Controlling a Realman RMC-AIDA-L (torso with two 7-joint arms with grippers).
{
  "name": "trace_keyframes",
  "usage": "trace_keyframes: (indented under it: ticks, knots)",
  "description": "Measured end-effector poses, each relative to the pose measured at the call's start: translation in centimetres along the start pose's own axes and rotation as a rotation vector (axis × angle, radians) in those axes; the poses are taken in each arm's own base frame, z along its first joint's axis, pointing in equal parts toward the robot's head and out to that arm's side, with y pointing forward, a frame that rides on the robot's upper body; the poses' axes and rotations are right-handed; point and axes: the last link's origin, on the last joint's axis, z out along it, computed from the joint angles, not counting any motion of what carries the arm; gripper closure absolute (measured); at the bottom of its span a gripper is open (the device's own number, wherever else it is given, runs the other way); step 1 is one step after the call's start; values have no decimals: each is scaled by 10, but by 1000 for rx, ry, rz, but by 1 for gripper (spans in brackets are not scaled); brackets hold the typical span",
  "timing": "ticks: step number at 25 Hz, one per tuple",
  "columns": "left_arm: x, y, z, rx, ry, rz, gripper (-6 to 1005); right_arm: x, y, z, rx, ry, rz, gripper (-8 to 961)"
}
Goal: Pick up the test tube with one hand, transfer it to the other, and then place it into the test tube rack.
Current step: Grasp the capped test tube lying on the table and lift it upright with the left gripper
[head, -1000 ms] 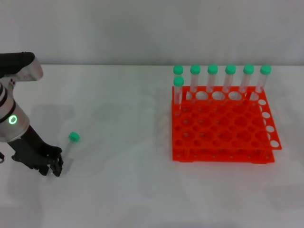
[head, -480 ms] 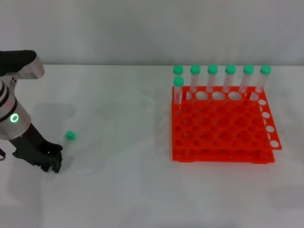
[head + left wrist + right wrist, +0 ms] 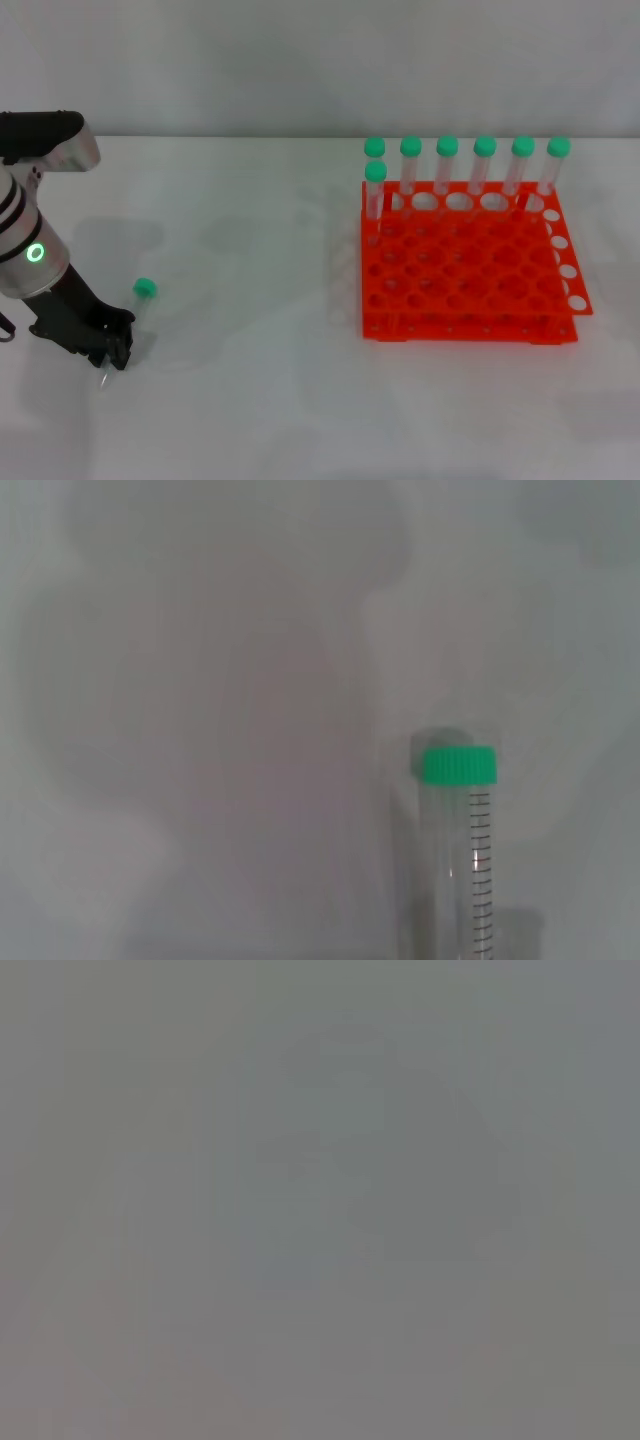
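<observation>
The test tube (image 3: 141,298), clear with a green cap, sits at the left of the white table in my left gripper (image 3: 114,348). The black fingers are shut around its lower half. Its cap points up and away, and its tip pokes out below the fingers. In the left wrist view the test tube (image 3: 468,850) shows its cap and printed scale, with a faint shadow on the table behind it. The orange-red test tube rack (image 3: 465,272) stands to the right, well apart from the gripper. My right gripper is out of view, and the right wrist view shows only grey.
Several green-capped tubes (image 3: 466,165) stand upright in the rack's back row, with one more (image 3: 375,188) just in front of them at its left end. A pale wall rises behind the table's far edge.
My left arm has shifted slightly, and the tube's green cap has moved a little to the left while the gripper has moved slightly to the right. The tube's tip now shows below the fingers.
</observation>
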Motion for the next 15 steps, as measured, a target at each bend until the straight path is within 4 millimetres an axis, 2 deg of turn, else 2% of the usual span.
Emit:
trace_keyframes:
  ticks: [15]
  knots:
    - [4,0,-1,7,27,8,797,1,2,0,-8,3,3,326]
